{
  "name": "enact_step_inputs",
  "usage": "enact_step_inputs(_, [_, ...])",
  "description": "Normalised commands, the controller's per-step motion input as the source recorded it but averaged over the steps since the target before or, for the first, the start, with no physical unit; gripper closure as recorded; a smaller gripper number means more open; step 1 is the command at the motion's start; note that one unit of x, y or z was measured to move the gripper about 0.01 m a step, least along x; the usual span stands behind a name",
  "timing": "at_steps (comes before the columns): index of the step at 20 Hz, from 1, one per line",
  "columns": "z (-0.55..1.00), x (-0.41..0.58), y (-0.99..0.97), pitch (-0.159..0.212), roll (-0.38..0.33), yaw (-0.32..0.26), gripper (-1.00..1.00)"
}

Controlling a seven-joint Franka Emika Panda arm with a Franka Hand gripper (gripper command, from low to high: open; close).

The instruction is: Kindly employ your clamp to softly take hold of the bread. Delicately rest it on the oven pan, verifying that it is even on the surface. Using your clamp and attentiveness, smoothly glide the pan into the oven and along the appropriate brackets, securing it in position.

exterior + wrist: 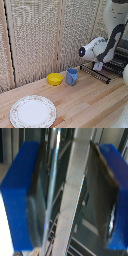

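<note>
arm bent low over oven pan [97,73] | clamp [70,193] fingers apart, straddling silvery bar

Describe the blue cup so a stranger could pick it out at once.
Start at the pale wooden table in front of the woven screen wall, and find the large round white patterned plate near its front edge. Behind it stand two small vessels. The small blue plastic cup is the taller one with a handle, on the exterior view's right of the low yellow bowl.

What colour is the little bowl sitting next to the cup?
The bowl is yellow, next to the blue cup; it shows only in the exterior view.
</note>
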Motion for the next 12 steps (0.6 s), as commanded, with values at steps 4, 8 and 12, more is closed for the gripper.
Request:
enact_step_inputs(4, [0.48,0.000,-1.00,0.000,0.052,0.000,1.00])
enact_step_inputs(8, [0.42,0.000,-1.00,0.000,0.034,0.000,1.00])
enact_step_inputs(12, [0.35,0.000,-1.00,0.000,0.034,0.000,1.00])
